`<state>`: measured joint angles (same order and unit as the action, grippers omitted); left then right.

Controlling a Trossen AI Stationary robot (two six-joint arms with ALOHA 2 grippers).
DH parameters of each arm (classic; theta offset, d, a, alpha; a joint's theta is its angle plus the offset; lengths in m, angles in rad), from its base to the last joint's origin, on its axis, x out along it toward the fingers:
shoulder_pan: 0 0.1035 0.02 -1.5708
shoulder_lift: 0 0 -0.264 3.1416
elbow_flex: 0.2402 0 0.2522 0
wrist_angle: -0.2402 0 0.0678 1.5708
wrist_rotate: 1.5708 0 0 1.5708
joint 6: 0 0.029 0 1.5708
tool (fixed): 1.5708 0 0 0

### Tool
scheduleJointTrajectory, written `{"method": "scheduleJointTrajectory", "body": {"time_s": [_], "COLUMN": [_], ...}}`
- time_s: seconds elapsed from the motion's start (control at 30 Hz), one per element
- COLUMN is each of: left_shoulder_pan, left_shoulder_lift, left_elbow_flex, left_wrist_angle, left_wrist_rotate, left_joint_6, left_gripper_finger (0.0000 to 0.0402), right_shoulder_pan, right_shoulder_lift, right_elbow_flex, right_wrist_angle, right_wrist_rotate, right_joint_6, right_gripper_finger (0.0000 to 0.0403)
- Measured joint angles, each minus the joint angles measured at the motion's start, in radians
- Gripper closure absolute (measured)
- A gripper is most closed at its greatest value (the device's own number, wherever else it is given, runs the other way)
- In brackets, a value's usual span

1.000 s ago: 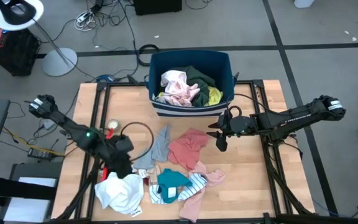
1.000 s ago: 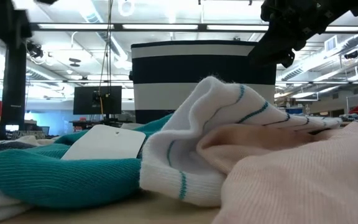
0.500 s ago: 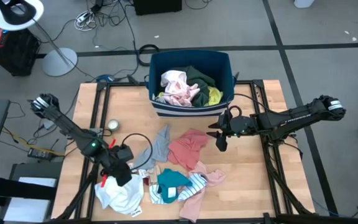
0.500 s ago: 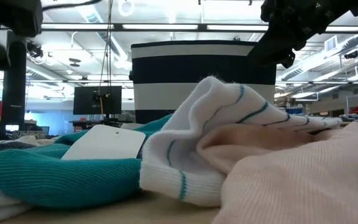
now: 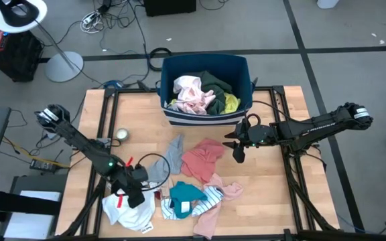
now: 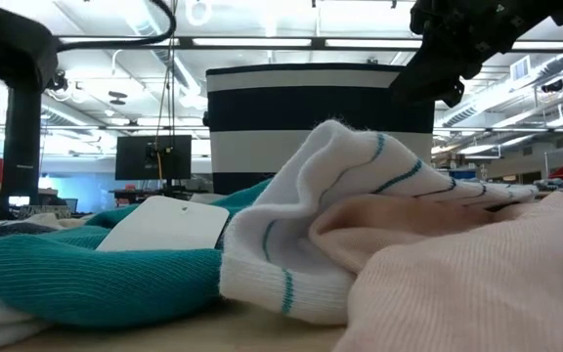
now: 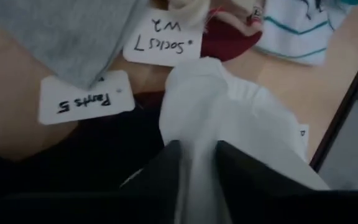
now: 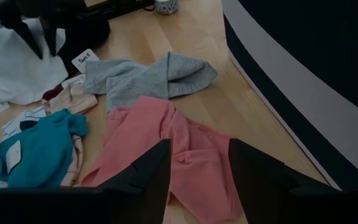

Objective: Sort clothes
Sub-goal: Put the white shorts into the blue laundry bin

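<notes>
A white garment (image 5: 127, 209) lies near the table's front left corner. My left gripper (image 5: 137, 195) stands over its far right part, shut on a raised fold (image 7: 197, 112). Grey (image 5: 173, 152), salmon pink (image 5: 203, 158), teal (image 5: 185, 194), white striped (image 5: 211, 199) and pale pink (image 5: 213, 215) clothes lie mid-table. My right gripper (image 5: 238, 152) hovers open and empty at the salmon garment's right edge, with that garment (image 8: 185, 155) below its fingers. More clothes fill the dark blue bin (image 5: 240, 63). My left gripper pinches a raised fold of the white garment (image 7: 197, 163) between its two fingers, coming from above and pointing down. One layer or several, I cannot tell. The rest of the garment lies on the table.
Paper tags (image 7: 86, 99) and a dark red item (image 7: 229, 38) lie by the white garment, with black cloth (image 7: 86, 155) beside it. A small tin (image 5: 121, 134) and a black cable loop (image 5: 154, 159) lie at the left. The bin stands at the far edge.
My left gripper has gone toward the table's near edge and a little right, from beside the grey garment down onto the white garment. My right arm has kept still.
</notes>
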<state>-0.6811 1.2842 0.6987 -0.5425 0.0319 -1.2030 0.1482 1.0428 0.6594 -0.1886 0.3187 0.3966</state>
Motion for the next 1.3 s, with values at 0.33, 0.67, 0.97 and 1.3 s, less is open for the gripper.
{"method": "scheduleJointTrajectory", "body": {"time_s": [0.33, 0.67, 0.97, 1.3], "left_shoulder_pan": [0.0, 0.113, 0.42, 0.788], "left_shoulder_lift": [-0.052, -0.072, -0.068, -0.054], "left_elbow_flex": [0.137, 0.495, 0.705, 0.863], "left_wrist_angle": [-0.079, -0.339, -0.343, -0.046], "left_wrist_rotate": [-0.063, -0.246, -0.277, -0.077], "left_joint_6": [0.078, 0.407, 0.776, 1.08], "left_gripper_finger": [0.0398, 0.04, 0.0401, 0.0401], "right_shoulder_pan": [0.0, 0.0, -0.001, -0.001], "right_shoulder_lift": [0.0, 0.0, 0.0, 0.0], "right_elbow_flex": [0.0, 0.0, 0.0, 0.0], "right_wrist_angle": [0.003, 0.04, 0.064, 0.084], "right_wrist_rotate": [0.0, 0.0, 0.0, 0.0], "right_joint_6": [0.003, -0.004, -0.017, -0.034], "right_gripper_finger": [0.0238, 0.0238, 0.0238, 0.0238]}}
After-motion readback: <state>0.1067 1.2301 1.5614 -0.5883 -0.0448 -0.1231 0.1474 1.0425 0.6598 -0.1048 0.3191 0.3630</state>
